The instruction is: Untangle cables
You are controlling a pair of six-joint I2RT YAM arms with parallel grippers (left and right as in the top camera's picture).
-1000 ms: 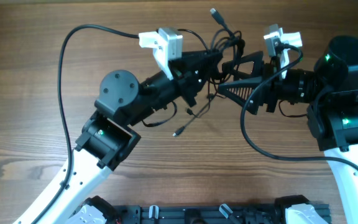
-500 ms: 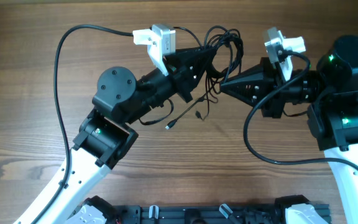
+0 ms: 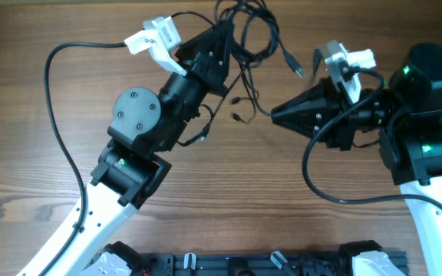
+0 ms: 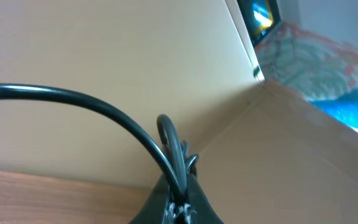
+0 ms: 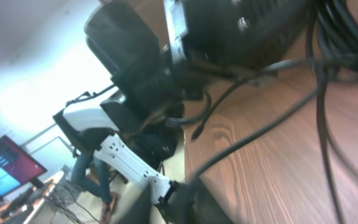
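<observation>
The cables (image 3: 261, 31) are a bunch of thin black cords looped at the table's far edge. My left gripper (image 3: 227, 29) is shut on the bunch and lifts it. In the left wrist view, cords (image 4: 104, 106) rise out of the closed left gripper (image 4: 177, 182). A grey plug (image 3: 298, 71) dangles to the right, and small plug ends (image 3: 237, 116) hang lower down. One cord (image 3: 253, 96) slants down to my right gripper (image 3: 275, 116). In the right wrist view the jaws of that gripper (image 5: 178, 190) stand slightly apart, and the cord (image 5: 253, 130) runs in at their tips.
The wooden table (image 3: 229, 199) lies under both arms. The thick black cable (image 3: 60, 115) of the left arm arcs out to the left. Another thick cable (image 3: 313, 176) loops below the right arm. A black rail (image 3: 244, 264) runs along the near edge.
My left gripper has swung up and to the left, dragging the bunch toward the far edge. The right gripper has drawn back slightly, and its jaws have parted after closing.
</observation>
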